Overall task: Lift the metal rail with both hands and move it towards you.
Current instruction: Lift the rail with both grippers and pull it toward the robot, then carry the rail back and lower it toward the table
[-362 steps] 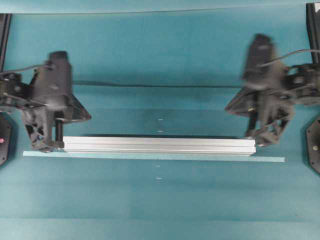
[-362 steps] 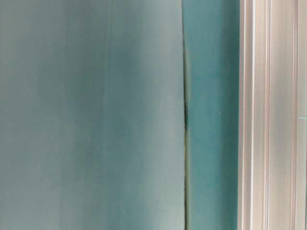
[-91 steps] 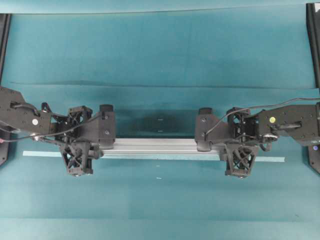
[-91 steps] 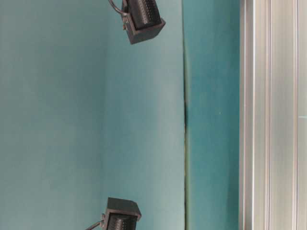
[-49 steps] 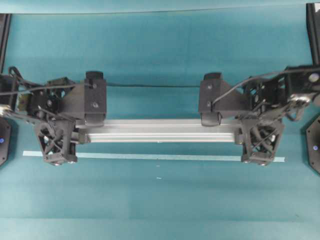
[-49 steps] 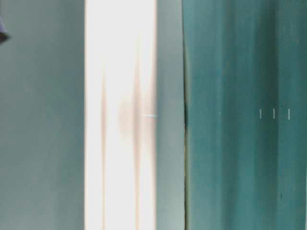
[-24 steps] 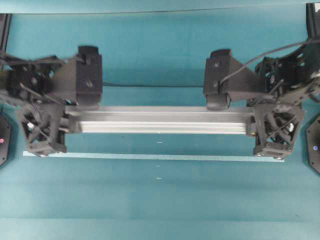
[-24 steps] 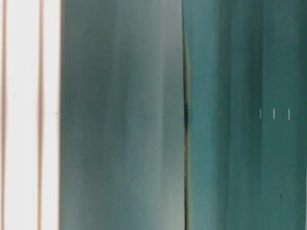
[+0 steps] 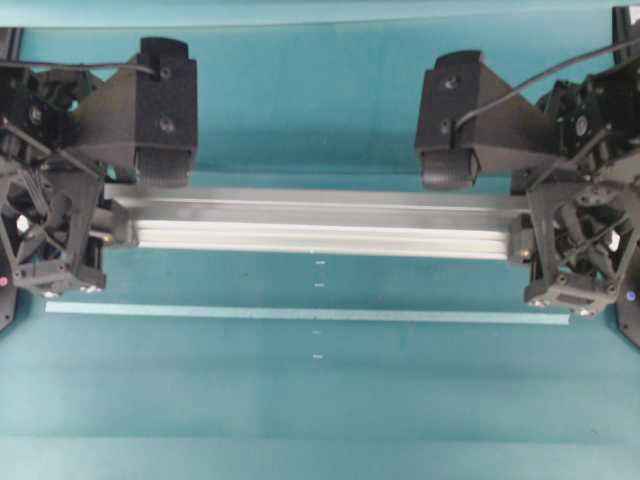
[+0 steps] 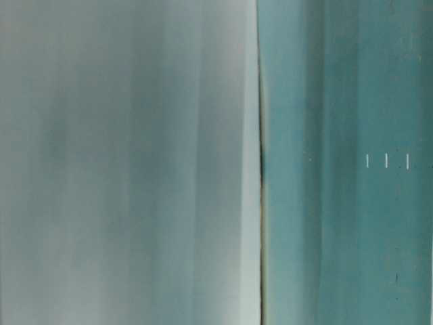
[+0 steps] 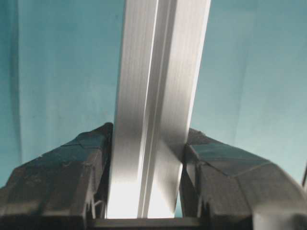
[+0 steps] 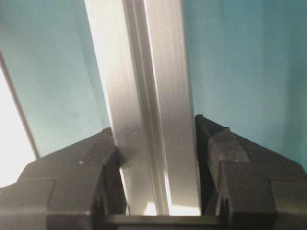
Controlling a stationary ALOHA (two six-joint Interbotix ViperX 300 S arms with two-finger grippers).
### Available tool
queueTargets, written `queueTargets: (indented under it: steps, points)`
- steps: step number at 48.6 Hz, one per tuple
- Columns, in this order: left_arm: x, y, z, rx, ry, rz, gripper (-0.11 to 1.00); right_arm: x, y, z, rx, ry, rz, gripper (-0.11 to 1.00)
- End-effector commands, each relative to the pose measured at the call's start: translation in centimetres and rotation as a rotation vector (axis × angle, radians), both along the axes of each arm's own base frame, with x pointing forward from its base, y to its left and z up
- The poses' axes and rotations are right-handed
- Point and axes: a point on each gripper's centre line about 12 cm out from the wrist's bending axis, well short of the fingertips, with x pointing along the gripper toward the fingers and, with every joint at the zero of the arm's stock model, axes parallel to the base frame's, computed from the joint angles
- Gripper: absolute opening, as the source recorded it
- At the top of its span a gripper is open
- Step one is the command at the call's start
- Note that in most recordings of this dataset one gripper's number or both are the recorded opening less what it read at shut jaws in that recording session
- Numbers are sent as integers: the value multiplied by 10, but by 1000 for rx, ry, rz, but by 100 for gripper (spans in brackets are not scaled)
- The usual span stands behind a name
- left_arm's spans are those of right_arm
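The metal rail [image 9: 318,225], a long grooved silver bar, hangs level above the teal table and spans most of its width. My left gripper [image 9: 103,228] is shut on the rail's left end and my right gripper [image 9: 527,240] is shut on its right end. In the left wrist view the rail [image 11: 158,72] runs away from my left gripper [image 11: 148,132], with both black fingers pressed on its sides. The right wrist view shows the same, the rail [image 12: 144,62] clamped in my right gripper [image 12: 153,125]. The rail does not show in the table-level view.
A thin pale tape strip [image 9: 300,313] lies on the table in front of the rail, parallel to it. Small white marks [image 9: 319,264] dot the table's middle. Black arm bases sit at the left edge and the right edge [image 9: 630,315].
Both grippers have carried the rail higher. In the overhead view it looks larger and lies farther from the tape strip. It has left the table-level view.
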Motion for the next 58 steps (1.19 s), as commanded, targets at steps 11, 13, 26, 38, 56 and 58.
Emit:
queueTargets:
  steps: [11, 13, 26, 38, 56, 58]
  points:
    - [0, 2, 16, -6, -57, 25, 30, 3, -5, 9, 12, -31, -84, 37]
    - [0, 2, 16, -6, -56, 25, 30, 3, -5, 9, 12, -32, -85, 37]
    - [0, 1, 16, -7, -56, 23, 30, 2, -5, 10, 10, -35, -87, 37]
    - [0, 1, 15, -5, -54, 22, 30, 2, -5, 9, 9, -31, -87, 37]
    - [3, 1, 2, -5, -29, 24, 30, 2, -6, -10, 4, 11, -80, 37]
    - [5, 2, -4, -5, -25, 25, 30, 3, -6, -18, 5, 19, -80, 37]
